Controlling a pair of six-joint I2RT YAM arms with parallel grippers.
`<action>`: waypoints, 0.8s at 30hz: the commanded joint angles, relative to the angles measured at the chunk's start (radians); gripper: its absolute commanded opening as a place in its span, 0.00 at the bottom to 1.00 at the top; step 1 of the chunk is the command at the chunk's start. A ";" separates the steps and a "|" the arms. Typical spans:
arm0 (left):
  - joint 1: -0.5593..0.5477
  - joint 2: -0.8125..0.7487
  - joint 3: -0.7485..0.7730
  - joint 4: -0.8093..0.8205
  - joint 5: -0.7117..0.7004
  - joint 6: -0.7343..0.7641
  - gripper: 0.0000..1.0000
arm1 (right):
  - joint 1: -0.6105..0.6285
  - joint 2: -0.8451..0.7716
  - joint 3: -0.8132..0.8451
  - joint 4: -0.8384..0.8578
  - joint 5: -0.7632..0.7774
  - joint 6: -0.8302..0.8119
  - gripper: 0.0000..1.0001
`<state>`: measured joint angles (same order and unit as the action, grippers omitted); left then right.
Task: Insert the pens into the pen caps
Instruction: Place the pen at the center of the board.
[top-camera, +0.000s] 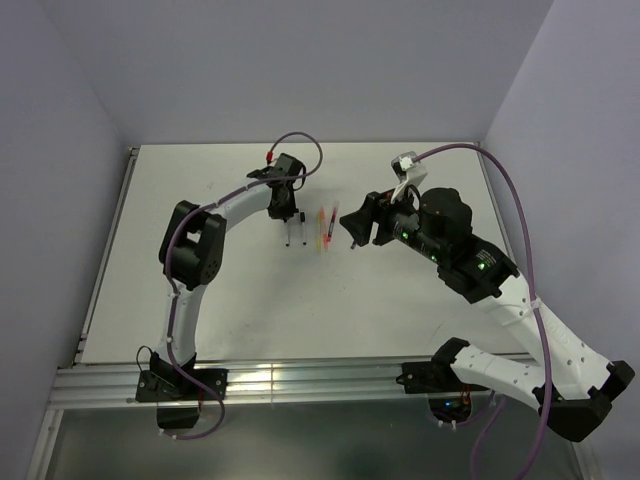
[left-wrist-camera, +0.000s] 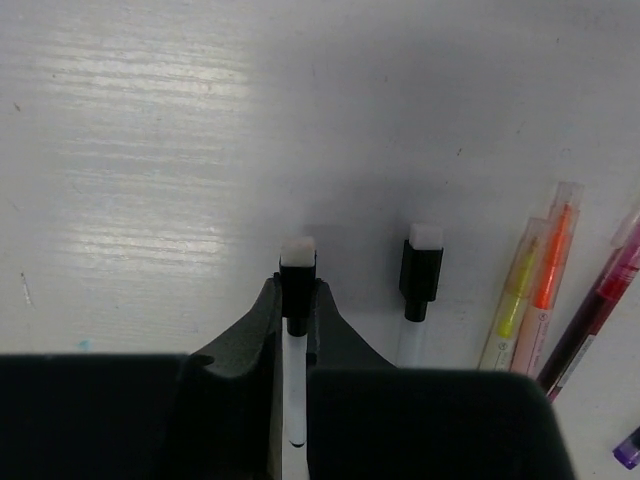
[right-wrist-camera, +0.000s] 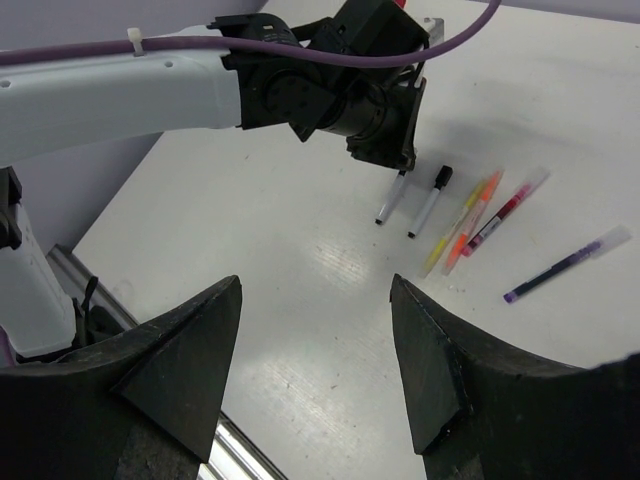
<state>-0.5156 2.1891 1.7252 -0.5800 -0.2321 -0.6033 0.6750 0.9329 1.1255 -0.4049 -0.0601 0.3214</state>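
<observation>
Within the left end effector, closed tight, sits a white-black pen, its black cap just beyond the tips, down at the bench. Recommended: push straight along the pen's axis. The right end effector hangs wide open, empty.

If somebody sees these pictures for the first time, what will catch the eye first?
The left gripper, shut on a white-black pen at mid-table, with a second white-black pen lying just beside. Next, the yellow pen, orange pen and red pen lying side by side close by, and the right gripper hanging open over the table.
</observation>
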 joint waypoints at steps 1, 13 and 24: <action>0.003 0.014 0.036 0.031 0.022 0.007 0.10 | -0.009 -0.020 0.002 0.026 0.014 0.005 0.69; 0.003 0.003 0.037 0.032 0.027 0.016 0.47 | -0.009 -0.026 -0.006 0.029 0.017 0.004 0.69; 0.002 -0.265 0.070 -0.072 0.031 0.017 0.48 | -0.011 -0.037 -0.010 0.032 0.034 0.004 0.70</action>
<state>-0.5148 2.1223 1.7340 -0.6201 -0.2131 -0.5945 0.6731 0.9157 1.1198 -0.4049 -0.0490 0.3214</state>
